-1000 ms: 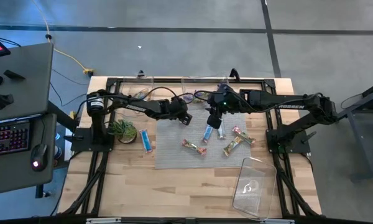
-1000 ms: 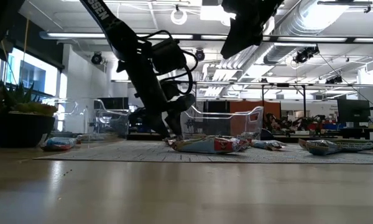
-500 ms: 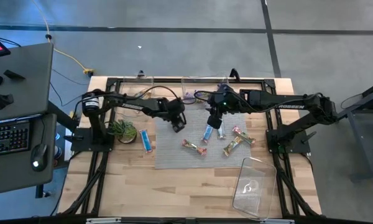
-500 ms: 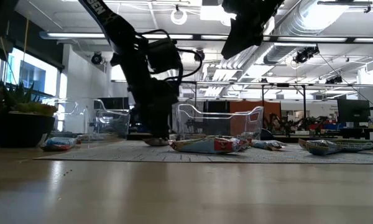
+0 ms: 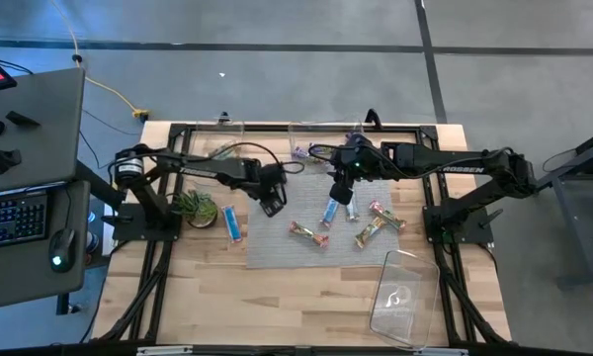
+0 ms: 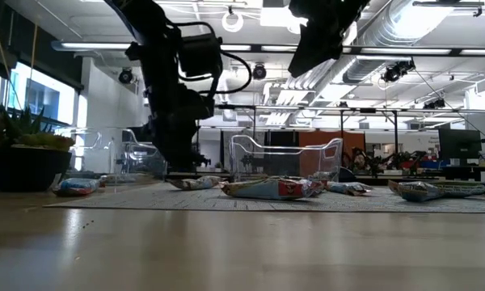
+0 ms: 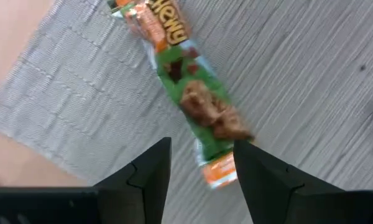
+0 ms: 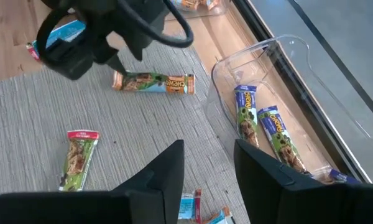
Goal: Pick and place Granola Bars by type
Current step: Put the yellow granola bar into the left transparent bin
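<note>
Now, left gripper [image 5: 270, 205]: low over the grey woven mat [image 5: 277, 242], near the mat's left edge; its fingers [image 7: 150, 171] are spread and hold nothing.
Green and orange bar [image 7: 189, 99]: flat on the mat just ahead of the left fingers, one end reaching into the gap between them; in the right wrist view the same bar [image 8: 153, 82] lies at the mat's far edge, under the left arm.
Right gripper [image 5: 342, 192]: raised above the mat's upper middle, by the back bins; its fingers [image 8: 165, 171] are parted and empty.
Bars on the mat: a blue bar [image 5: 330, 211] and another beside it [image 5: 353, 210] below the right gripper, a green and red bar [image 5: 308, 233] near the mat's middle, two more toward the mat's right side [image 5: 370, 232] [image 5: 386, 216].
Bar off the mat: a blue one [image 5: 233, 223] on the bare table [image 5: 277, 297], just left of the mat.
Clear bin at the back [image 8: 280, 50]: beyond the mat's far edge, holding at least three purple bars [image 8: 248, 106] [image 8: 278, 138], two of them side by side.
Second bin [image 8: 219, 6]: also past the mat's far edge, with orange wrappers inside; how many, cannot tell.
Loose clear bin [image 5: 403, 296]: on the table off the mat's lower right corner.
Plant [image 5: 195, 208]: on the table left of the mat, beyond the blue bar.
</note>
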Robot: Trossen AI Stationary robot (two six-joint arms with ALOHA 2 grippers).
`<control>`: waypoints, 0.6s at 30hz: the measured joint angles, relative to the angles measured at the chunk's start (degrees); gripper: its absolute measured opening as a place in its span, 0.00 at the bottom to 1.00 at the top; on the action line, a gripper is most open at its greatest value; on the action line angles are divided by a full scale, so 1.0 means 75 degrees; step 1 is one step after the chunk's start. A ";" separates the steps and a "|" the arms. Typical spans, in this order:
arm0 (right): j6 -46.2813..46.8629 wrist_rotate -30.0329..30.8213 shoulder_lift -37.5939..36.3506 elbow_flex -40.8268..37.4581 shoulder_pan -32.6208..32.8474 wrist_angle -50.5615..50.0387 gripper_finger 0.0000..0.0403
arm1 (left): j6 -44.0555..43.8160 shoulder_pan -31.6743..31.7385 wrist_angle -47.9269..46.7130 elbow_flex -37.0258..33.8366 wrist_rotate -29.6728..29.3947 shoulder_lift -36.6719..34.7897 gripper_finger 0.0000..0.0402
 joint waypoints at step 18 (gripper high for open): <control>0.0045 -0.0026 0.0000 0.0000 0.0000 -0.0011 0.31 | -0.2057 -0.0613 0.0477 -0.0004 -0.1719 0.0515 0.42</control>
